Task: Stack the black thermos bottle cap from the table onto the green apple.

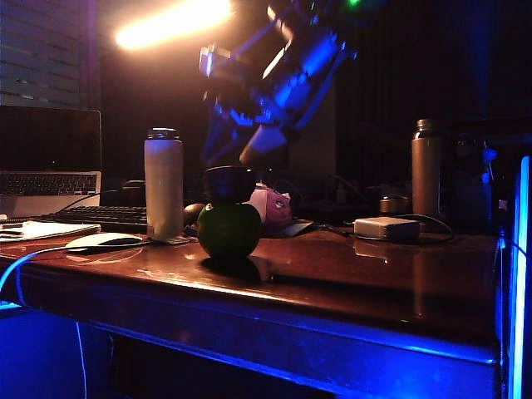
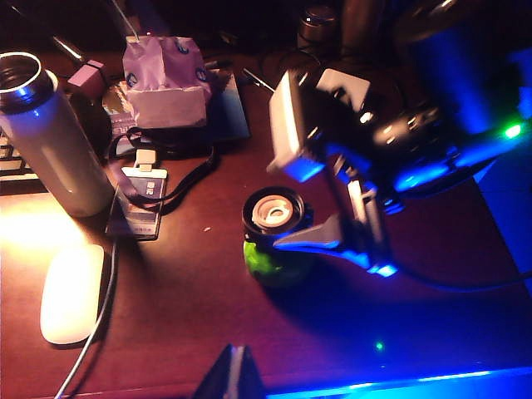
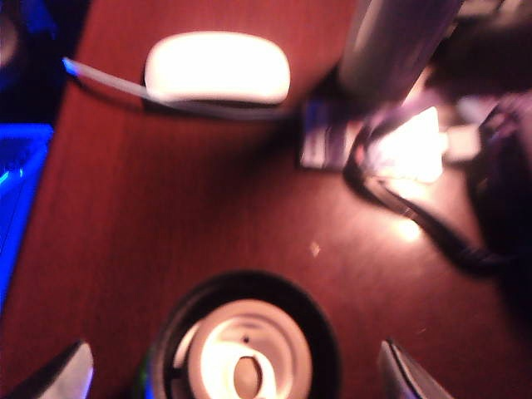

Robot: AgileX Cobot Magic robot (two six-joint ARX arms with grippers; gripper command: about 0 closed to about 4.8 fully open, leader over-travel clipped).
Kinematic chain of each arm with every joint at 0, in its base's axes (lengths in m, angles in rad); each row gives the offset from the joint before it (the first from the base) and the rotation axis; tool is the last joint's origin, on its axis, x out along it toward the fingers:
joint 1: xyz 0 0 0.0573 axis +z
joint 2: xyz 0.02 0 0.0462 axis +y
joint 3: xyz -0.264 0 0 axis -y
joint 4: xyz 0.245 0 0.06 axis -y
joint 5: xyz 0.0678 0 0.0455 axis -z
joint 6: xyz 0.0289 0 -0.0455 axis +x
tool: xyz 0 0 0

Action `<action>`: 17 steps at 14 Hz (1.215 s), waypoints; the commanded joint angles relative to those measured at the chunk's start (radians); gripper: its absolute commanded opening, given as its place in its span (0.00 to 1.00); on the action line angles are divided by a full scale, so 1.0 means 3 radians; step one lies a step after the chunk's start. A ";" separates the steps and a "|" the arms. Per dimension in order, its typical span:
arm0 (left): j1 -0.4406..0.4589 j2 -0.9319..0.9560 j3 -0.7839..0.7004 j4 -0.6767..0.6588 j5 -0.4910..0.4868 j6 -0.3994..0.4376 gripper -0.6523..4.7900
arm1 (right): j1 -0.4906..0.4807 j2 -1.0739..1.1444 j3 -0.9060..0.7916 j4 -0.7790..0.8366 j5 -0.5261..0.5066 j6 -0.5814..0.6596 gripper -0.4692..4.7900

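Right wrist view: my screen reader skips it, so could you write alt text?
The cap sits open side up on the apple, between the right gripper's open fingers. Beyond it on the table lie a white mouse, a bottle's base and dark cables.

A glossy reddish-brown wooden table (image 1: 349,283) with a thick front edge. Standing or lying directly on it: a green apple (image 1: 229,230) near the front, a tall white bottle (image 1: 164,184) beside it, a white computer mouse (image 1: 104,241) with its cable, a keyboard (image 1: 96,218), a pale box (image 1: 386,228) with a cable, and a brown bottle (image 1: 426,169) farther back.
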 commanded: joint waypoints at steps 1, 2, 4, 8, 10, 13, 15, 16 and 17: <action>-0.0004 -0.0023 0.0020 0.0017 0.0024 -0.0001 0.11 | 0.0003 -0.0318 0.0015 0.0071 0.0006 -0.0006 0.63; -0.0004 -0.0055 0.0020 0.0017 0.0023 -0.0001 0.11 | 0.0003 -0.0456 0.0015 0.0079 0.0023 -0.0008 0.20; -0.0003 -0.0186 0.0020 0.0015 0.0019 -0.0051 0.11 | 0.0003 -0.0825 0.0015 0.0195 0.0249 -0.0008 0.08; -0.0004 -0.0785 0.0015 -0.0079 -0.0263 -0.0217 0.11 | 0.0001 -0.1663 0.0015 0.0256 0.0797 0.0020 0.08; -0.0004 -0.1326 -0.0036 -0.0556 -0.0730 -0.0243 0.11 | -0.0006 -0.2126 0.0015 0.0275 0.0992 0.0018 0.08; -0.0003 -0.2046 -0.0623 -0.0448 -0.0838 -0.0469 0.11 | -0.0006 -0.2464 0.0014 0.0020 0.0989 0.0020 0.08; -0.0001 -0.2468 -0.1258 -0.0165 -0.0838 -0.0646 0.11 | -0.0006 -0.2618 0.0010 -0.0360 0.0979 0.0135 0.08; -0.0001 -0.2622 -0.1565 0.0031 -0.0839 -0.0791 0.11 | -0.0006 -0.2681 0.0006 -0.0568 0.0964 0.0136 0.08; -0.0001 -0.2761 -0.2009 0.0418 -0.0838 -0.0853 0.11 | -0.0006 -0.2762 -0.0018 -0.0767 0.0951 0.0117 0.08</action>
